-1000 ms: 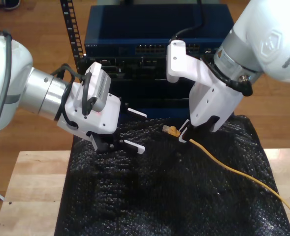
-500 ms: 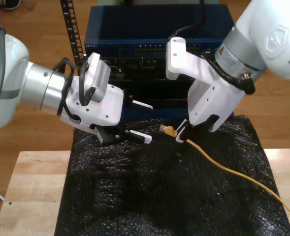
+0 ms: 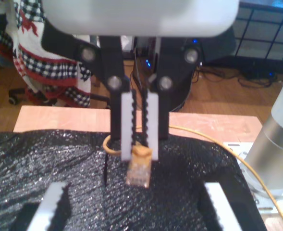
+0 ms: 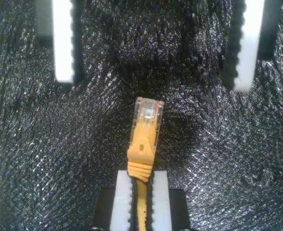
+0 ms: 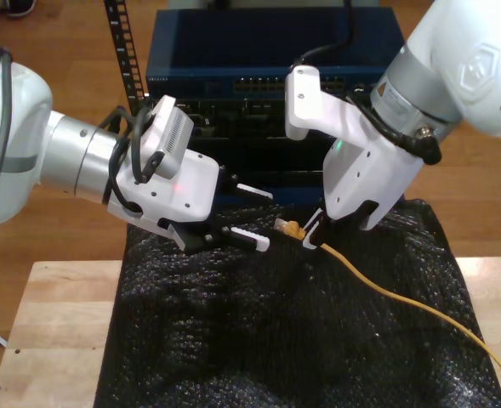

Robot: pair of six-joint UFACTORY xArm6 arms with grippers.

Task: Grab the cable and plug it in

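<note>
While our second gripper [image 5: 311, 234] pinches the thin yellow network cable [image 5: 386, 293] behind its clear plastic plug [image 4: 148, 111], our first gripper [image 5: 254, 217] faces it, jaws spread.
Both hover above the crinkled black plastic sheet [image 5: 276, 340].

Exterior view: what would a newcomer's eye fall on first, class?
The yellow cable stands out against the black mat, trailing off to the exterior view's right. My second gripper is shut on it just behind the plug, and my first gripper faces the plug, open.
</note>
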